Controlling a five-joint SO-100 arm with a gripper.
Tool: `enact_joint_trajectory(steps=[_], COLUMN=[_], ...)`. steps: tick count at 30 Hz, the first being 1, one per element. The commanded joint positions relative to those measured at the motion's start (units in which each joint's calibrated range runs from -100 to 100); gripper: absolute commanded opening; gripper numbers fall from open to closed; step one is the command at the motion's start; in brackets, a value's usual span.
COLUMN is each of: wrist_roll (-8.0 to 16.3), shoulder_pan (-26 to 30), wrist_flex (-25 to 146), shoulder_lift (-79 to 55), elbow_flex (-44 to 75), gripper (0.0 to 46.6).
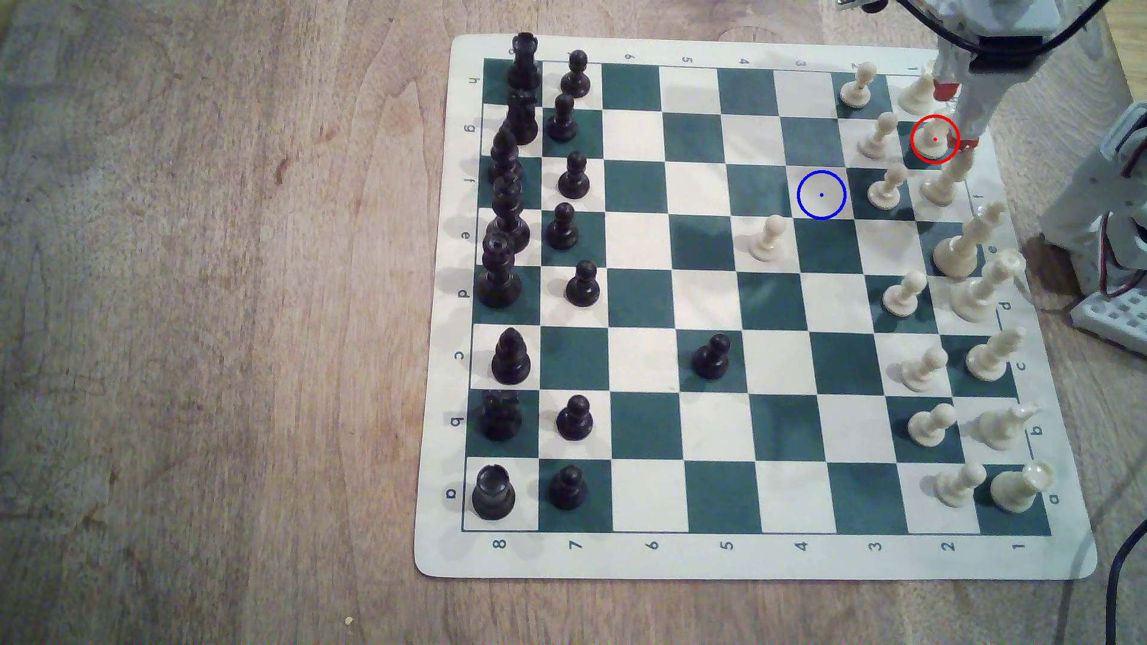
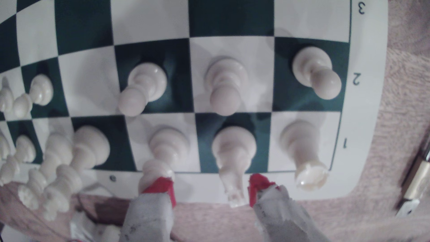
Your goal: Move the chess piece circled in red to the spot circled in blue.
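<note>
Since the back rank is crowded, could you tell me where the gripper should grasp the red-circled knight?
Grip the knight at its narrow upper body from above; pawn and bishop crowd its base. The open gripper already straddles its top.

Arm: reaching down from the exterior view's top right.
Gripper (image 2: 210, 189): hanging with jaws parted, red-tipped fingers (image 2: 257, 186) clasping nothing.

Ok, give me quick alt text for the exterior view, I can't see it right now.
The end effector reaches in at the board's upper right corner, beside the red-circled cream knight on its dark green square; it is not gripping the piece. The blue-circled cream square sits empty, down and to the exterior view's left of the knight.
</note>
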State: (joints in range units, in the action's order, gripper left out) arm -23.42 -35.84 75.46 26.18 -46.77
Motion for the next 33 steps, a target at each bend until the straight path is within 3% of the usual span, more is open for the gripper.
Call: enact_joint_trajectory(steps=[1, 24, 33], wrist_roll=[-0.4, -0.8, -0.8], shoulder_pan=[-0.5, -2.1, -1.9], wrist_flex=[-0.8, -3.5, -3.0], shoulder_lift=[-0.6, -4.6, -4.6], elbow_flex=[0.4, 0.2, -0.2], gripper=[17.6, 13.6, 7.3])
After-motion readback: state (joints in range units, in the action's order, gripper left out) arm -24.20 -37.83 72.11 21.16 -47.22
